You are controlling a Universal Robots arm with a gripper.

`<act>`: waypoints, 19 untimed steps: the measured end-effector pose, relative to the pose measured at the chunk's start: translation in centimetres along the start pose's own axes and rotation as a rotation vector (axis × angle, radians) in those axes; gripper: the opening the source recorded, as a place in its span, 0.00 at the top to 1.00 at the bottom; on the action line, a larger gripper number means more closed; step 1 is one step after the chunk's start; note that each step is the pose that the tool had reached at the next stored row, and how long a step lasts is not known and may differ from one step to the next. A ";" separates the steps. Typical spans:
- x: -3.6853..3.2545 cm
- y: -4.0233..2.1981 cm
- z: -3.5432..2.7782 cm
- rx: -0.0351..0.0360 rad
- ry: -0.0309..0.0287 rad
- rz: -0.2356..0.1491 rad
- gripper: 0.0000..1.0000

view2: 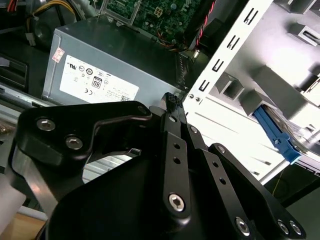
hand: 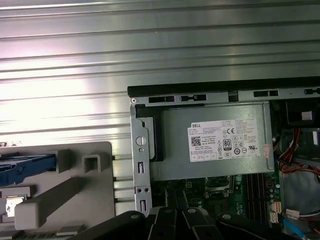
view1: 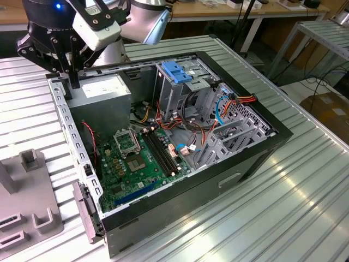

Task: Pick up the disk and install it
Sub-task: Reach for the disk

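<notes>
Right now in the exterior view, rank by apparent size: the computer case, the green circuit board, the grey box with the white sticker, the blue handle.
1. computer case
2. green circuit board
3. grey box, which sits farther back, so its place against the board is unsure
4. blue handle

Hard overhead light blows the ribbed table (hand: 150,50) beyond my closed fingers (hand: 167,222) into white glare in the first wrist view, and streaks gleam across it in the exterior view. Below the fingers the case interior (view1: 136,147) sits shaded; my gripper (view2: 172,100) reads almost black against it.
</notes>
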State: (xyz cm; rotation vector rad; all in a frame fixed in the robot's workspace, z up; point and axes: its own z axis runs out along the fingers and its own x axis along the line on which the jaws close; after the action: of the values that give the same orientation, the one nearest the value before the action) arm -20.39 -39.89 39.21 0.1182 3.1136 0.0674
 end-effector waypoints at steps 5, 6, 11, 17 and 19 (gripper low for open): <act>0.53 -0.04 0.01 -0.0001 0.0000 0.000 0.90; 0.67 -0.05 0.01 -0.0001 0.0001 0.000 0.90; 1.28 -0.10 0.01 -0.0001 0.0002 0.000 0.90; 1.89 -0.15 0.01 -0.0001 0.0004 0.000 0.90; 2.12 -0.16 0.01 -0.0001 0.0005 0.000 0.90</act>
State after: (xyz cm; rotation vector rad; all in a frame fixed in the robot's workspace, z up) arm -22.51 -39.89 39.14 0.1182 3.1141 0.0676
